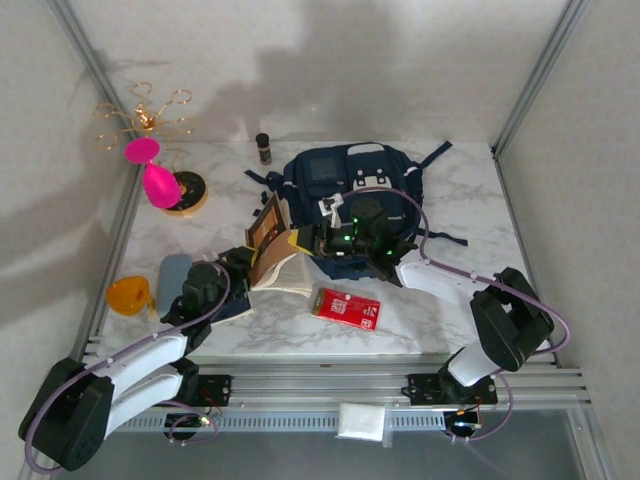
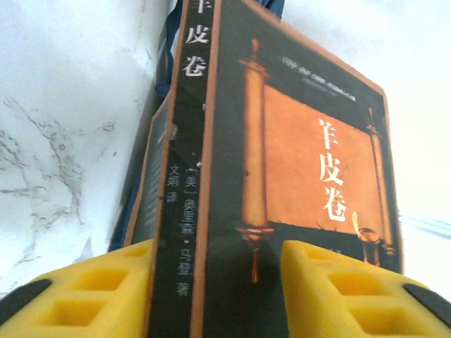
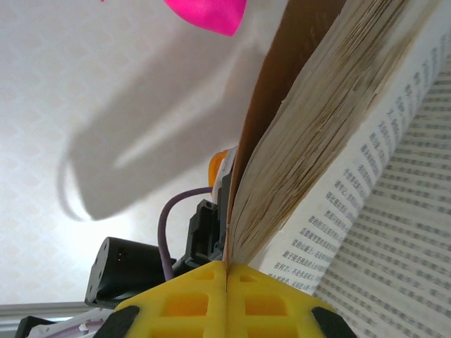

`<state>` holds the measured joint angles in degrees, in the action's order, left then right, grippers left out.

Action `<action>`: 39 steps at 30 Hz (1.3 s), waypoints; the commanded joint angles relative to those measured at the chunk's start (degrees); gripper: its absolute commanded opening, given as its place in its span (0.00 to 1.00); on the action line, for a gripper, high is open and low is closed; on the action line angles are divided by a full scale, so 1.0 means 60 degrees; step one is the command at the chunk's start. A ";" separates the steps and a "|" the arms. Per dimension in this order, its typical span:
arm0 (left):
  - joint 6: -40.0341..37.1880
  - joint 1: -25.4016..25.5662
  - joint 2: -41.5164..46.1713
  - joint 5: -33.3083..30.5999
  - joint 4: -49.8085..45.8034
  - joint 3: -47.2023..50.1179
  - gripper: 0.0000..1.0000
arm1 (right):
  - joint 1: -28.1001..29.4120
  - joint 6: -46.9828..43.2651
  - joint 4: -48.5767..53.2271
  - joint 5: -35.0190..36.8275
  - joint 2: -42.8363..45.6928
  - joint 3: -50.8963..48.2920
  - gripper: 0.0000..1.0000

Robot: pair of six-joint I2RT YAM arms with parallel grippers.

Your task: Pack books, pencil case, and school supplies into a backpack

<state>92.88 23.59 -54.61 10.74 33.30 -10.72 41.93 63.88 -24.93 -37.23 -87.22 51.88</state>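
The brown book [image 1: 268, 232] with a dark framed panel stands open on the table in front of the navy backpack [image 1: 350, 185], its pages [image 1: 285, 275] splayed toward me. My right gripper [image 1: 302, 240] is shut on the edge of its brown cover [image 3: 261, 141]; the fingers [image 3: 190, 296] meet with the thin cover pinched between them. My left gripper [image 1: 240, 262] is at the book's spine [image 2: 180, 211]. Its yellow fingers [image 2: 91, 292] sit on either side of the spine and front cover [image 2: 310, 162]; how tightly they press is unclear. A grey-blue pencil case [image 1: 175, 272] lies at the left.
A flat red rectangle with a white label [image 1: 346, 306] lies near the front edge. At the back left are a pink object [image 1: 158, 178] on a wooden base [image 1: 190, 195], a gold wire stand [image 1: 145, 118] and a small dark bottle [image 1: 264, 147]. An orange item [image 1: 130, 296] sits far left.
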 commanded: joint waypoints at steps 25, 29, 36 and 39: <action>-0.1775 0.1106 0.0268 0.0658 0.1470 -0.2847 0.00 | -0.1952 -0.1092 0.2528 -0.1569 0.2641 -0.0567 0.99; -0.1978 0.1512 -0.0680 0.0890 0.2141 -0.3576 0.00 | -0.1986 -0.0899 0.2161 -0.2126 0.2634 -0.0502 0.99; -0.0925 0.1941 -0.2044 0.1069 0.4697 -0.4264 0.00 | -0.2208 0.0237 0.0304 -0.2509 0.2710 -0.1327 0.99; -0.1002 0.2224 -0.2293 0.0942 0.4579 -0.4627 0.00 | -0.2255 0.1043 -0.0987 -0.2775 0.2699 -0.1583 0.99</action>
<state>85.43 35.53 -68.66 15.44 50.02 -33.98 28.60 64.66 -20.75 -50.61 -71.99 43.48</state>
